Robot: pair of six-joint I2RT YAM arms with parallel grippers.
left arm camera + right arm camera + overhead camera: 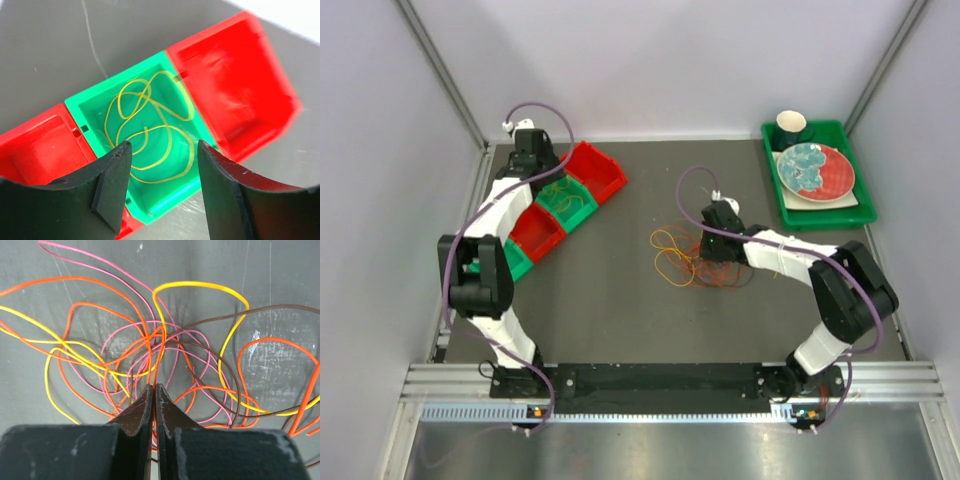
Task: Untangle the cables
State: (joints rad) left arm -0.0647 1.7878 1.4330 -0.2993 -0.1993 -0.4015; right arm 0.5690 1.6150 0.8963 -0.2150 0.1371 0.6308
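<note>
**Right gripper pinches the tangle; left gripper spread over a bin**

Both arms are bolted at the near edge of the table [610,320]. Near the middle of the table lies the tangle of cables [685,255], with yellow, orange, pink and brown loops crossing one another. The right gripper [154,387] is down on it, its fingers pressed together with an orange cable [159,355] running into the seam between them.

Toward the far left corner sits a slanted row of bins. The left gripper [162,150] hangs above the green bin [92,107], fingers apart and holding nothing. A yellow cable [144,94] lies coiled inside that bin. A red bin [235,85] adjoins it on each side.

In the far right corner, a tray [860,215] carries a plate [815,170] and a mug [790,125].
</note>
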